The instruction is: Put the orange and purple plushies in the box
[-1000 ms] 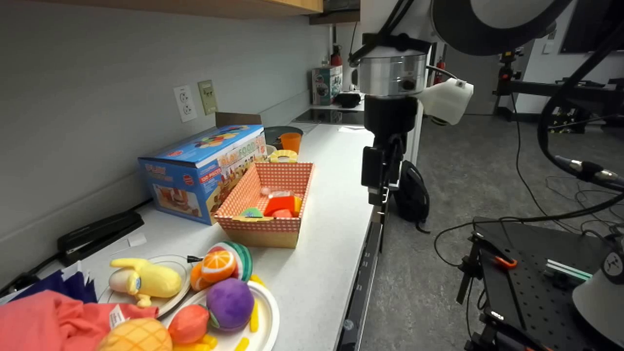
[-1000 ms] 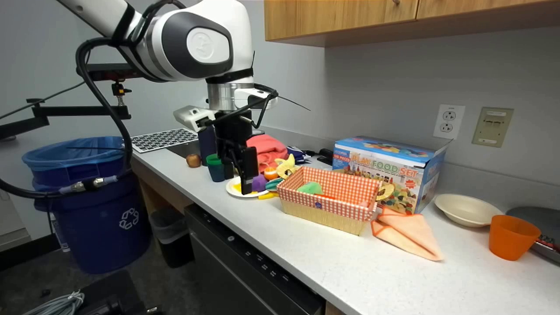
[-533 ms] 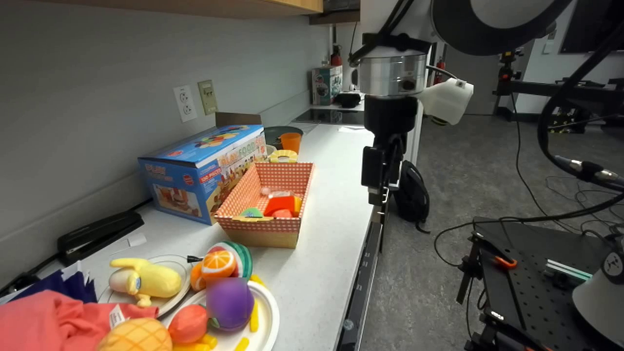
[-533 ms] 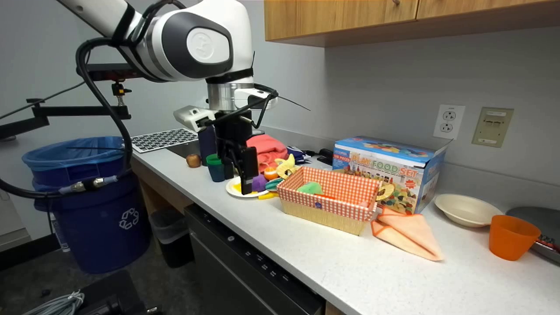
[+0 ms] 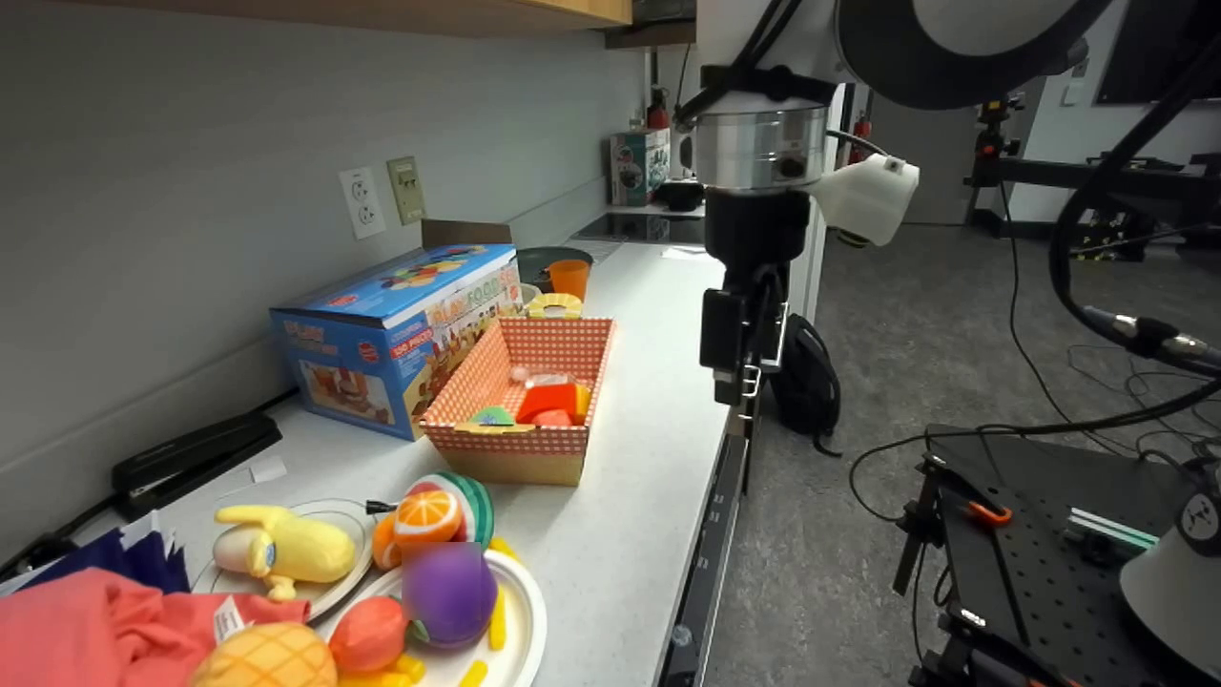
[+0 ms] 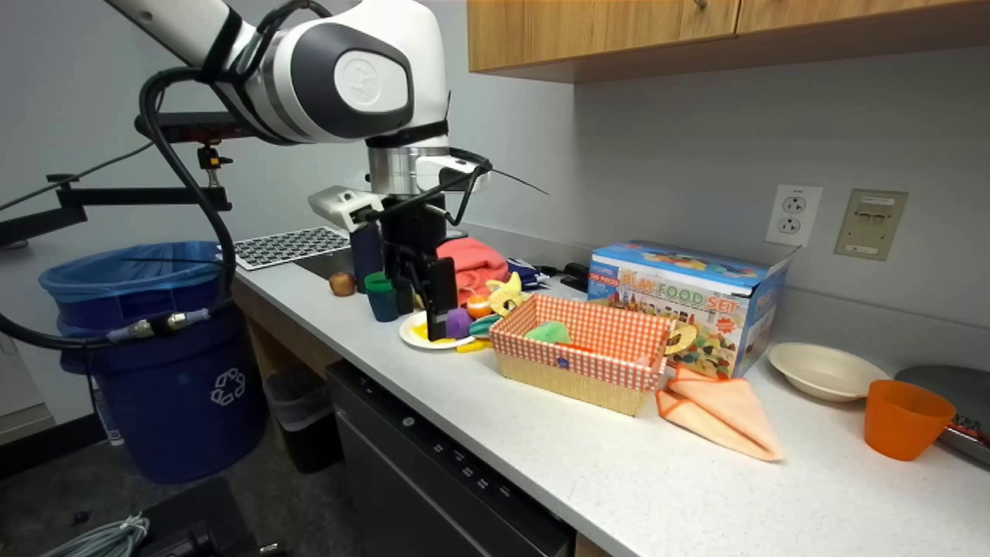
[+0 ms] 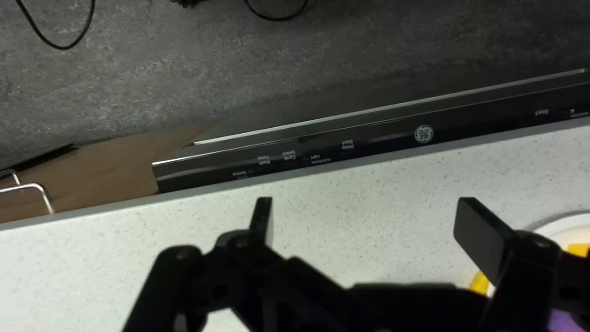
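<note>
Orange plushie (image 5: 425,518) lies near the checked box (image 5: 520,466); purple plushie (image 5: 452,596) farther off; gripper (image 7: 365,221) hangs apart from it, spread wide, holding nothing, presumably to admit either.

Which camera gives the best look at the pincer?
The wrist view: it shows the pincer close up, its two fingers apart with countertop showing between them. Both exterior views show it smaller, beneath the arm, so the gap is harder to judge.

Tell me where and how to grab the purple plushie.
Come down from above and probably close across the widest middle of the purple plushie: it looks round, its top uncovered. Lean toward the front edge of the counter, since the orange plushie and red plushie crowd the opposite side.
</note>
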